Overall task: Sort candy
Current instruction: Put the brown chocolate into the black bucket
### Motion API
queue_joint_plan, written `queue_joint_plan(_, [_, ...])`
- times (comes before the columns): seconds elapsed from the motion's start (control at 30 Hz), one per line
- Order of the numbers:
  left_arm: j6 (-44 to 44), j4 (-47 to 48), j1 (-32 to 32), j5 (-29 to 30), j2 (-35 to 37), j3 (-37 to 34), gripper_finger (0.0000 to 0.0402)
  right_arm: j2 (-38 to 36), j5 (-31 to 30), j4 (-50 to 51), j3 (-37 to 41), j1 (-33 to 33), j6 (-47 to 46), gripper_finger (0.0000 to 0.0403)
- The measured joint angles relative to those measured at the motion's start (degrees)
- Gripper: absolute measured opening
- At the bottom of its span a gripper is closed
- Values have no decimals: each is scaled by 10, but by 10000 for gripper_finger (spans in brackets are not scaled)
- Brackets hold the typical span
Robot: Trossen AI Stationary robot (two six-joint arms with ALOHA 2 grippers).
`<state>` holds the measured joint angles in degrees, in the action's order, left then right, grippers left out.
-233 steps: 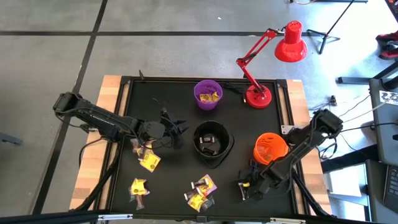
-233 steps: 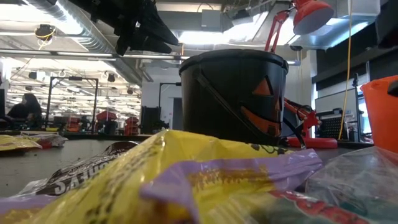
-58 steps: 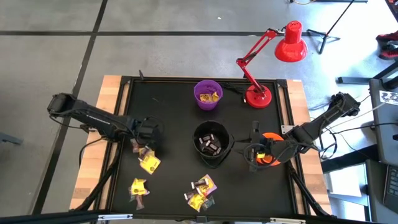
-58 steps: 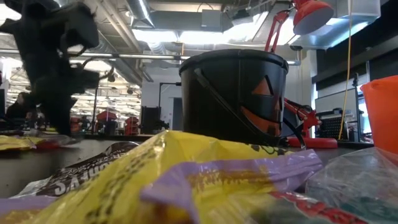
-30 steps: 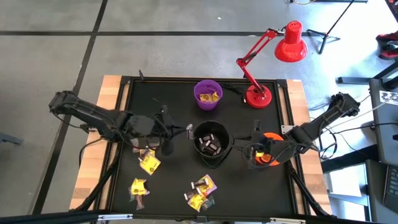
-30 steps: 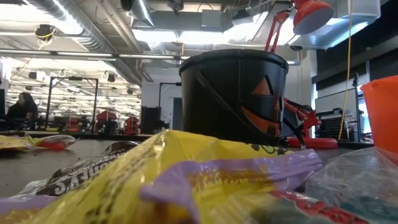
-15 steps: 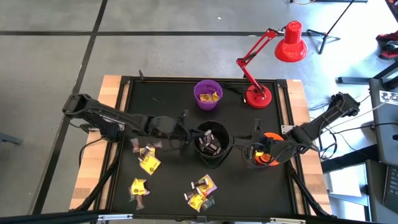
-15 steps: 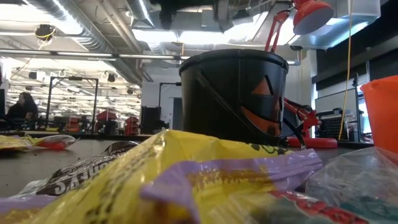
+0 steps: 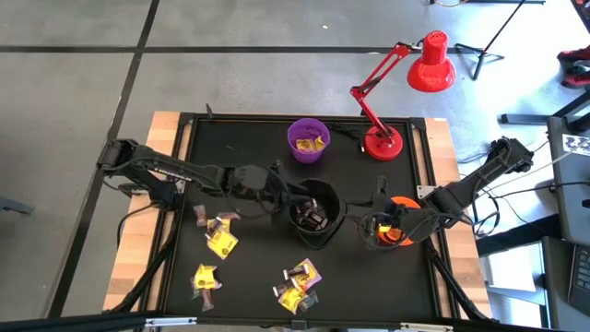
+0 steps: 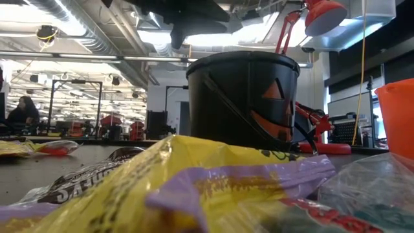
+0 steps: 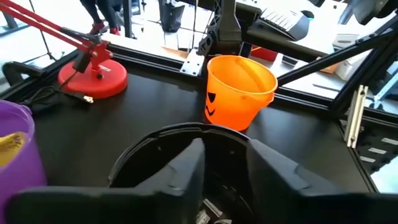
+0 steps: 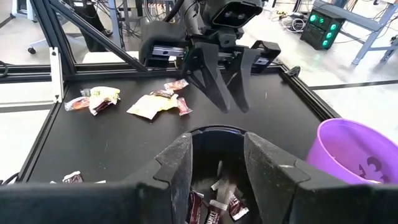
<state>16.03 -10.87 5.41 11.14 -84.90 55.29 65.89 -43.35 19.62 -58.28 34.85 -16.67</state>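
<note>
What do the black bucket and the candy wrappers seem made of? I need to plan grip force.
Black bucket: probably moulded plastic, smooth with a slight sheen and an orange pumpkin face. Candy wrappers: thin crinkled film, likely plastic or foil, glossy with creases.

Three bowls (image 9: 313,213) mid-table with candy (image 9: 220,239) loose to their left and front, lamp (image 9: 383,143) behind

The right gripper (image 12: 216,163) shows its two dark fingers parted, framing the black bowl (image 12: 219,134), which holds brown-wrapped candy (image 12: 214,202). Across the bowl the left gripper (image 12: 222,93) hangs above its far rim (fingers slightly apart). More candy lies on the black table (image 12: 93,146); a purple bowl (image 12: 353,149) stands nearby.
</note>
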Motion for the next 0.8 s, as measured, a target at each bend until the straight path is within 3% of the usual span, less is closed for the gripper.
queue_joint_plan(0.2, [-26,20,0,10,37,0,172,0,0,0,0,0,0,143])
queue_joint_plan(0.43, [-21,174,22,58,167,0,178,0,1,17,0,0,-17,143])
queue_joint_plan(0.6, [55,346,69,97,231,0,178,0,1,27,0,0,-26,143])
queue_joint_plan(0.8, [232,585,131,140,231,0,178,0,1,26,0,0,-29,143])
